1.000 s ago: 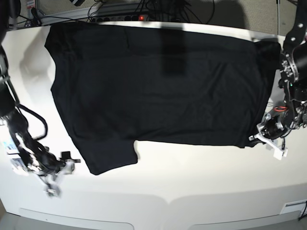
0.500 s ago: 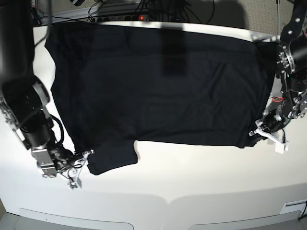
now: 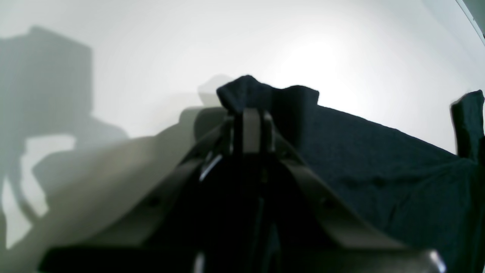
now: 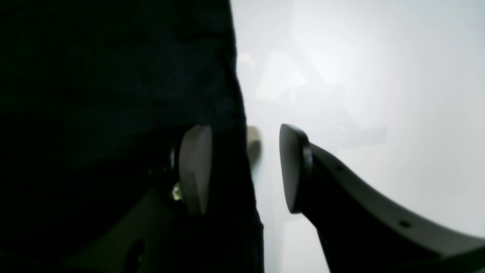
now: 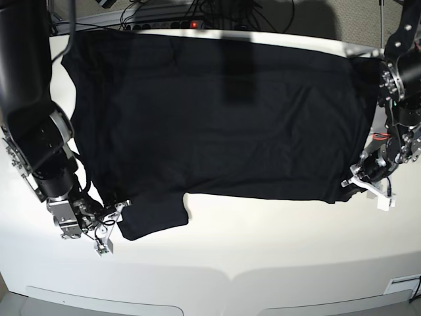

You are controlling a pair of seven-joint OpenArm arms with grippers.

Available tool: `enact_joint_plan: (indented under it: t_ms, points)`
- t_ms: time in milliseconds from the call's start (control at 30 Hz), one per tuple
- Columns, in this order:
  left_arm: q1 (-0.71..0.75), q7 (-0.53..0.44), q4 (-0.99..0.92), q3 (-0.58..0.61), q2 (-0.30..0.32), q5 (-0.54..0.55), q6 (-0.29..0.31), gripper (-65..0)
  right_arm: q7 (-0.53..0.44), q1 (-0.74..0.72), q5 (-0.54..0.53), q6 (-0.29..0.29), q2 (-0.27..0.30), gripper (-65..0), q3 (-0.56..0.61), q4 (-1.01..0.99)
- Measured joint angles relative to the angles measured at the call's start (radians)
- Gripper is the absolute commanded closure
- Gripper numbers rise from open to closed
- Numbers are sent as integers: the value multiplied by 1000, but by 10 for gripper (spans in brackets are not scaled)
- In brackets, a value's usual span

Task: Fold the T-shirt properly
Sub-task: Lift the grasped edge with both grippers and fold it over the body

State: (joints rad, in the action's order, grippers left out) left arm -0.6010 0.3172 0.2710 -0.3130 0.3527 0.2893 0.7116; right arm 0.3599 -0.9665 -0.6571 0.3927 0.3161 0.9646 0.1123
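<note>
Starting nearest us, our right gripper (image 5: 112, 222) sits low at the sleeve (image 5: 152, 220) edge with its jaws spread: in the right wrist view one finger (image 4: 195, 168) lies over the black cloth and the other (image 4: 293, 167) over bare table (image 5: 217, 250), so the hem runs between them. We judge the step in hand to be taking that sleeve corner. To do it well we should keep the lower finger flat on the table, slide under the hem, and close only once cloth fills the gap, taking one layer cleanly.

Across the near edge, our left gripper (image 5: 355, 182) is pressed together on the shirt's (image 5: 223, 112) lower corner; the left wrist view shows a small tuft of fabric (image 3: 265, 96) pinched at its tips. That hold looks shallow, so we should lift gently and in step with the right.

Farther back, the shirt lies spread flat over most of the table, plain side up, reaching the far edge.
</note>
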Motion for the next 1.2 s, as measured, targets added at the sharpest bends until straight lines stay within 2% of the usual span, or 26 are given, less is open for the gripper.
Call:
enact_joint_plan:
  t_ms: [133, 233, 333, 400, 533, 667, 767, 833, 900, 1100, 1200]
  points:
    - [0, -1, 0, 0, 0, 0, -1, 0, -9, 25, -44, -3, 2, -282, -2, 1]
    - [0, -2, 0, 0, 0, 0, -1, 0, -33, 51, -84, -2, 8, -225, -2, 6]
    - [0, -3, 0, 0, 0, 0, -1, 0, -46, 61, -90, -2, 8, -204, -3, 8]
    - [0, -3, 0, 0, 0, 0, -1, 0, -41, 64, -97, -2, 8, -155, -3, 8]
    - [0, -3, 0, 0, -1, 0, -1, 0, -23, 64, -98, 1, 2, 0, -3, 12]
    - [0, -3, 0, 0, 0, 0, 0, 0, -31, 64, -76, -2, 2, 0, -7, 12]
    - [0, -5, 0, 0, -1, 2, -1, 0, -38, 64, -70, -7, 3, 0, -53, 12]
    - [2, -4, -1, 0, -1, 31, -1, 0, -38, 66, -6, -6, 2, 0, -112, 13]
    - [5, -1, -2, 0, -1, 67, -3, 0, -36, 69, 90, 29, 2, 0, -178, 25]
    - [6, 1, 2, 0, 0, 90, -5, 0, -34, 76, 243, 43, 4, 0, -383, 33]
    - [9, 12, 24, 0, 2, 85, -13, 0, -41, 85, 264, 117, 27, 0, -466, 49]
